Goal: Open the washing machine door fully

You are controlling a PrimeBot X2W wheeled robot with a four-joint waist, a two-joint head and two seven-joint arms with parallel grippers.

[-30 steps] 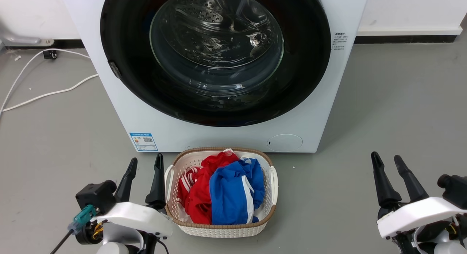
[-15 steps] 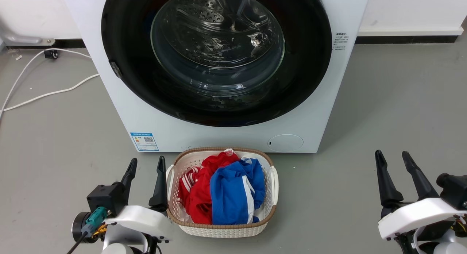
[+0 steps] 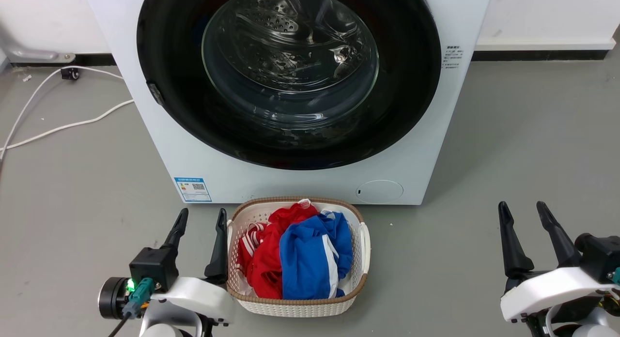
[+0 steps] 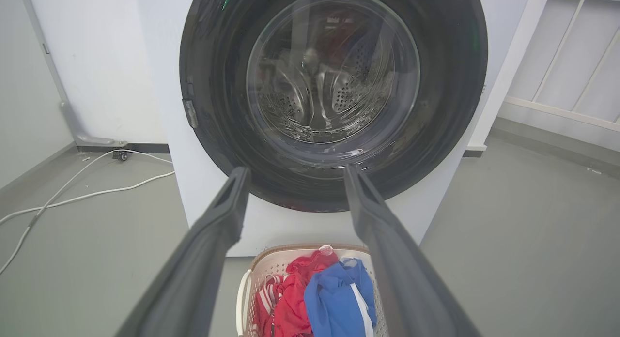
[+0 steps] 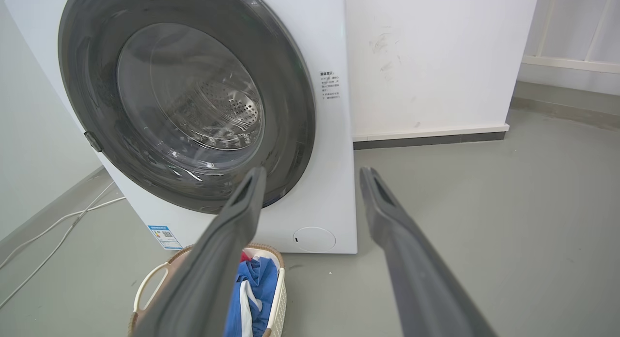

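Both empty: left gripper, right gripper, fingers apart; washing machine door closed.

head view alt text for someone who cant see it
A white washing machine stands with its round black door shut. Before it sits a basket of red and blue clothes, between the left end effector and right end effector, both open.

L hand much nearer basket.

One washing machine, one door, one basket, four fingers.
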